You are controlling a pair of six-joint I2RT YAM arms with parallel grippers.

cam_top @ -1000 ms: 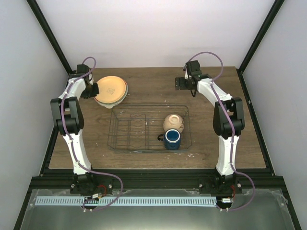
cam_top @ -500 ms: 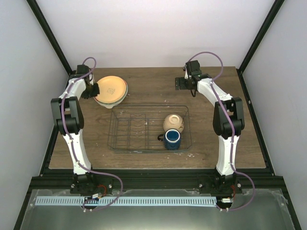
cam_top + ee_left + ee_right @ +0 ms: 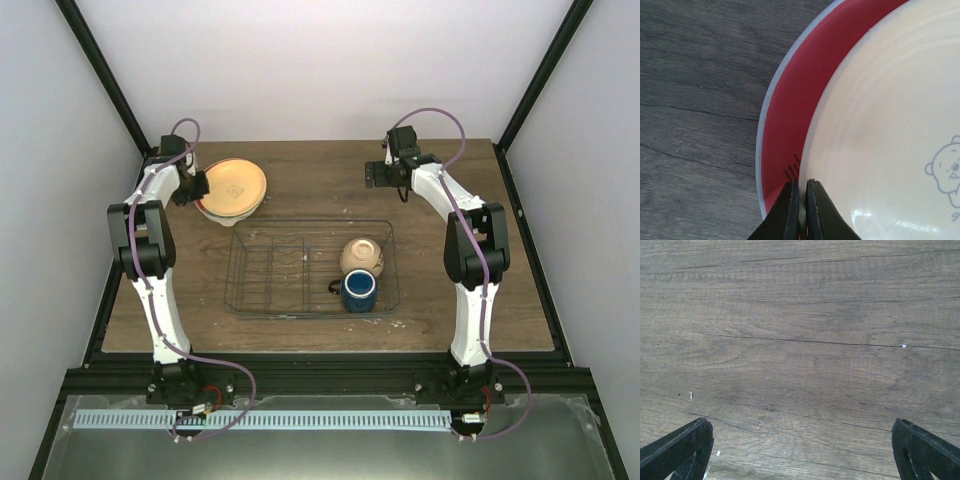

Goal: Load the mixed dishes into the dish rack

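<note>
Left claw (image 3: 801, 210) has just pinched shut on the rim of the orange-yellow plate (image 3: 880, 125), stacked on a red plate (image 3: 795, 115) on the counter (image 3: 320, 180) just beyond the dish rack (image 3: 260, 270); lifting likely comes next. Right claw (image 3: 802, 440) gapes wide, holding nothing

The brown wood-grain table (image 3: 450, 300) carries the wire dish rack (image 3: 262, 268) at its centre and, just beside the rack's far left corner, a stack of plates (image 3: 222, 213), the orange-yellow plate (image 3: 234, 183) uppermost over a red plate (image 3: 785, 130); small white flecks (image 3: 690, 396) dot the bare wood
</note>
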